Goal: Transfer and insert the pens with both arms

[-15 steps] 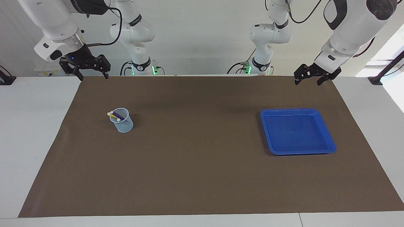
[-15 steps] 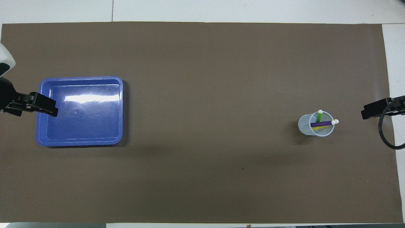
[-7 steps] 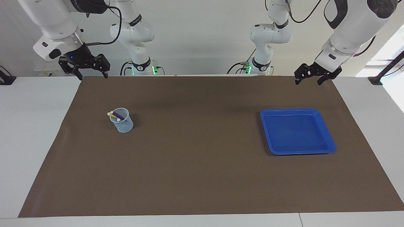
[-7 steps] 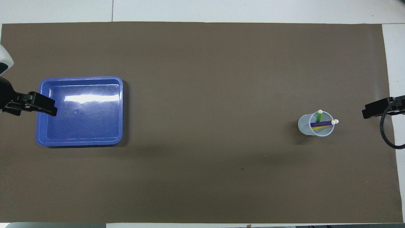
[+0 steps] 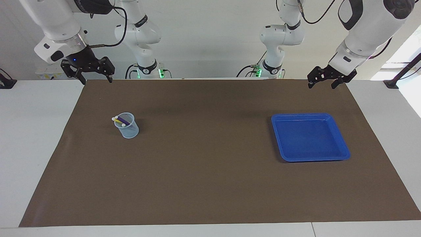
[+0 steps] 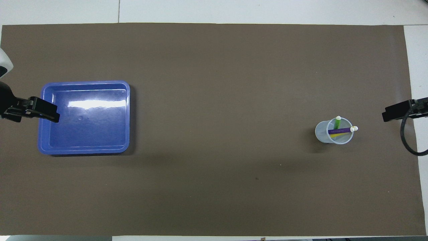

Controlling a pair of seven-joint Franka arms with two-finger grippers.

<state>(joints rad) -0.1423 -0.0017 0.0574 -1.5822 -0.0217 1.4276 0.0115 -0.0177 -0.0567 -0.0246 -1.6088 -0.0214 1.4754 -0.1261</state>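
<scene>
All three pens (image 6: 339,130) stand slanted in the clear cup (image 5: 127,126) toward the right arm's end of the brown mat (image 5: 210,184). The blue tray (image 5: 342,154) sits at the left arm's end. The right gripper (image 5: 95,78) hangs spread over the middle of its end of the mat. The left gripper (image 5: 321,83) hangs likewise over the middle of its own end, seemingly spread too.

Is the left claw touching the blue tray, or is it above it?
Apart. The facing view shows the left claw raised over the mat's edge, well clear of the blue tray.
</scene>
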